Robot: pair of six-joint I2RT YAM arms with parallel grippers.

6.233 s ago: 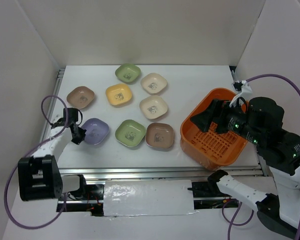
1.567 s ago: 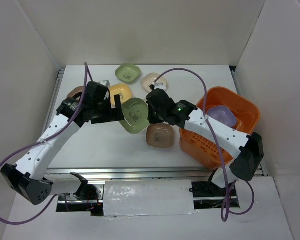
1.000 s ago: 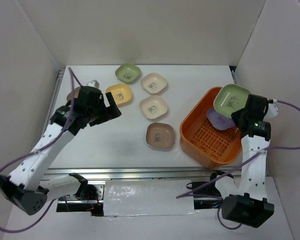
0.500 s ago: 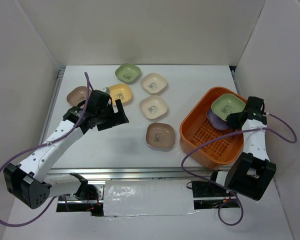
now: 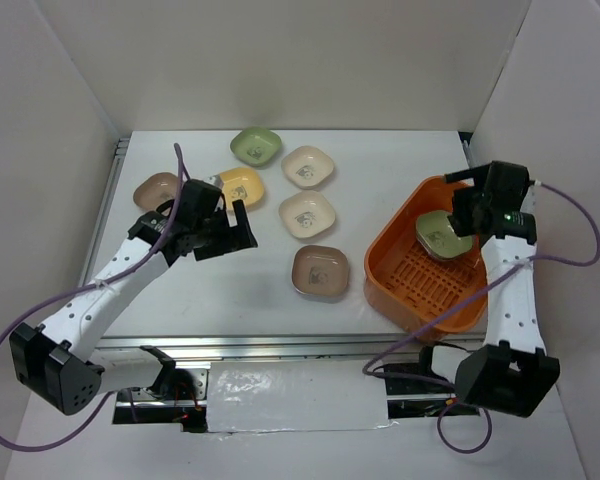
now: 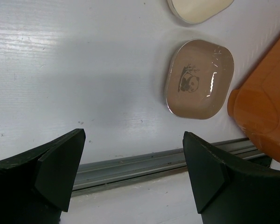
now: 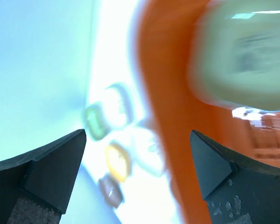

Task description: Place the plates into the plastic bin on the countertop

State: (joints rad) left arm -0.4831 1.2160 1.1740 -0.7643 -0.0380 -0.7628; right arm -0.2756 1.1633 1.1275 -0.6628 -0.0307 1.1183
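Right gripper, spread and empty, hung over the bin, where a green plate lay. Left gripper, also spread, hovered near the brown plate; it ought to straddle one rim squarely before closing.

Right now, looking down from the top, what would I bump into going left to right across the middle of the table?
brown rounded-square plate by the left rail → yellow rounded-square plate → nearer cream rounded-square plate → big orange plastic bin, with a pale green plate lying in it.
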